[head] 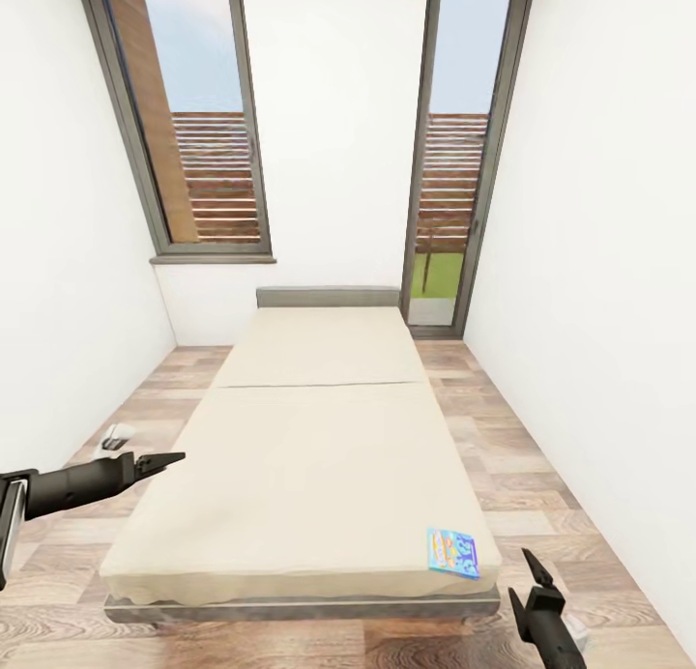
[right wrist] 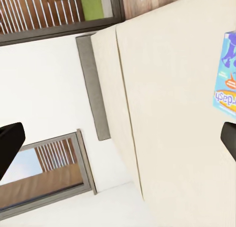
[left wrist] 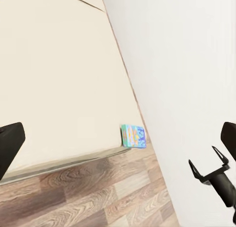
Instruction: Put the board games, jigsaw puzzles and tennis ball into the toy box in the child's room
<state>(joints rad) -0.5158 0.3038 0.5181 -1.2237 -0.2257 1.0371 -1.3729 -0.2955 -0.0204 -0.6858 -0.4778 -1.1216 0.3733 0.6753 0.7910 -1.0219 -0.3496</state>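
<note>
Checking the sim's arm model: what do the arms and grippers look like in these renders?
Both arms are matte black. In the head view the left arm is a dark tube tapering to the left gripper, which ends in slim, pointed black fingers. The right gripper has a blocky black body with thin pointed fingers; a pale grey patch sits beside it. No cables or markings are visible.

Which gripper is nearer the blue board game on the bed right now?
Right. The right gripper sits just off the bed's foot corner beside the board game; the left gripper hangs at the mattress's left edge.
</note>
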